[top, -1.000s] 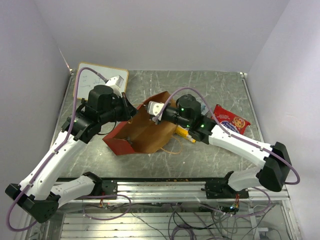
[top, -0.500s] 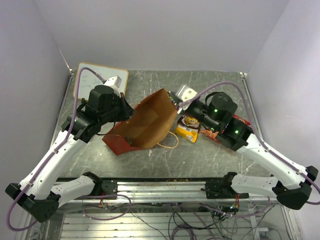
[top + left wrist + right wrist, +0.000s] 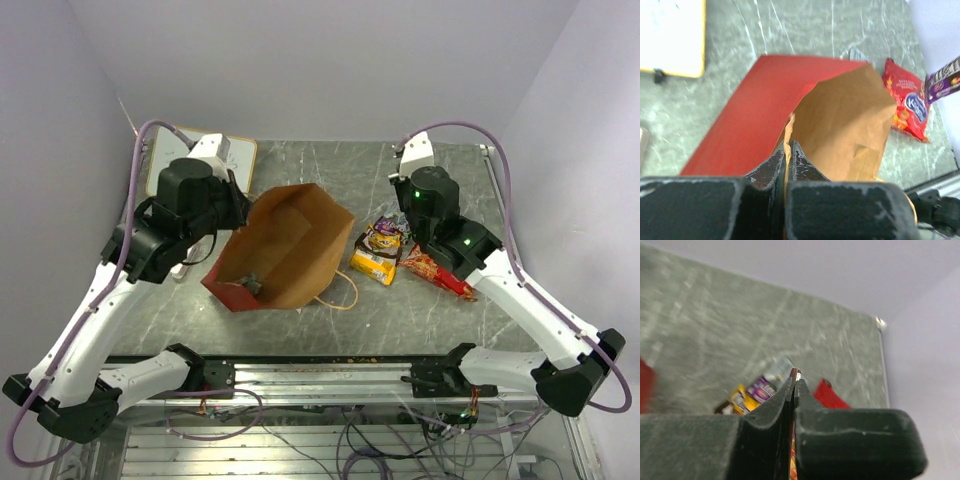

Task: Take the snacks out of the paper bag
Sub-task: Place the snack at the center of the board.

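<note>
Two sets of fingers, both closed. At 9 o'clock, left gripper [image 3: 788, 150] pinching the rim of the paper bag [image 3: 290, 245], mouth now propped wider. Deep inside, perhaps one grey wrapper [image 3: 250, 285] left. At the bag's 3 o'clock, orange-yellow packet [image 3: 373, 264], purple bar [image 3: 385, 235] and red crinkly bag [image 3: 440, 275] out on the table [image 3: 450, 170]. Right gripper [image 3: 794, 377] now pulled back toward 1 o'clock, nothing seen held.

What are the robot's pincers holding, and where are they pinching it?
The left pincer pinches the paper bag by the rim of its open mouth. The right pincer is shut and seems to hold nothing.
</note>
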`<state>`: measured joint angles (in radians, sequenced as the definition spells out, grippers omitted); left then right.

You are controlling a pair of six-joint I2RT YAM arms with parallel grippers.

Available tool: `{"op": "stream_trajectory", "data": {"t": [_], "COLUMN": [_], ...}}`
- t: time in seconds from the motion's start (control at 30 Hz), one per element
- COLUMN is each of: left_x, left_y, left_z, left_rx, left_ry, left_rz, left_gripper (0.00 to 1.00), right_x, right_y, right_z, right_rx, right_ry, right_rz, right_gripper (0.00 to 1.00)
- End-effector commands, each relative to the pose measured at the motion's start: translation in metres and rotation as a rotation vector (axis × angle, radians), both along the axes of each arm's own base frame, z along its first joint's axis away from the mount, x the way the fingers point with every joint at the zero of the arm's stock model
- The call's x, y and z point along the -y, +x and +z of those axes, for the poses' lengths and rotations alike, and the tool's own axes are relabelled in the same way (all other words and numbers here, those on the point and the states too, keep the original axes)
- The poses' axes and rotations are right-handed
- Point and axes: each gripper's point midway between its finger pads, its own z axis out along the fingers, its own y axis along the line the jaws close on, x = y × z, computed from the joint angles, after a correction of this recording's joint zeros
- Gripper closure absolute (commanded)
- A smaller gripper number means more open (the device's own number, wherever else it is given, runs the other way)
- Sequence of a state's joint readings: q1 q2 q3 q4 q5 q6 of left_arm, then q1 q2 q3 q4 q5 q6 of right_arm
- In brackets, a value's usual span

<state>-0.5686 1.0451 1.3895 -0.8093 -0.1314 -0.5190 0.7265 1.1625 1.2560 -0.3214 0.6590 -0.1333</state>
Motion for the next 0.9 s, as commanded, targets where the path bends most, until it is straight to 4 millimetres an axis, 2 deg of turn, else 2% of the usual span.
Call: {"op": "stream_trajectory", "data": {"t": [0.0, 0.1, 0.23, 0.33, 0.4, 0.47, 0.5, 0.57, 0.63, 0.77, 0.87], "left_x": [-0.026, -0.006, 0.038, 0.075, 0.089, 0.103, 0.108, 0.111, 0.106, 0.090, 0.066], "left_y": [0.013, 0.021, 0.026, 0.016, 0.007, -0.013, -0.023, -0.039, -0.052, -0.077, -0.081], "left_z": [0.050, 0.071, 0.060, 0.030, -0.003, -0.030, -0.035, -0.038, -0.035, -0.044, -0.053], "left_rx": [0.206, 0.324, 0.457, 0.406, 0.294, 0.204, 0.185, 0.175, 0.187, 0.149, 0.095], "left_ry": [0.183, 0.263, 0.294, 0.215, 0.154, 0.072, 0.031, -0.036, -0.089, -0.164, -0.110], "left_rz": [0.010, -0.149, -0.421, -0.625, -0.700, -0.783, -0.805, -0.807, -0.779, -0.730, -0.624], "left_gripper": [0.93, 0.93, 0.93, 0.93, 0.93, 0.93, 0.93, 0.93, 0.93, 0.93, 0.93], "right_x": [0.049, 0.054, 0.056, 0.051, 0.050, 0.046, 0.041, 0.035, 0.029, 0.012, -0.002], "right_y": [0.002, 0.005, 0.019, 0.034, 0.041, 0.047, 0.049, 0.051, 0.050, 0.049, 0.050], "right_z": [-0.043, -0.071, -0.118, -0.138, -0.157, -0.175, -0.185, -0.196, -0.207, -0.222, -0.232], "right_rx": [-0.059, -0.105, -0.166, -0.190, -0.210, -0.237, -0.260, -0.287, -0.306, -0.347, -0.385], "right_ry": [-0.075, -0.116, -0.152, -0.164, -0.166, -0.159, -0.156, -0.146, -0.130, -0.069, -0.001], "right_rz": [-0.188, -0.176, -0.154, -0.151, -0.161, -0.155, -0.135, -0.110, -0.081, -0.024, -0.001], "right_gripper": [1.00, 1.00, 1.00, 1.00, 1.00, 1.00, 1.00, 1.00, 1.00, 1.00, 1.00]}}
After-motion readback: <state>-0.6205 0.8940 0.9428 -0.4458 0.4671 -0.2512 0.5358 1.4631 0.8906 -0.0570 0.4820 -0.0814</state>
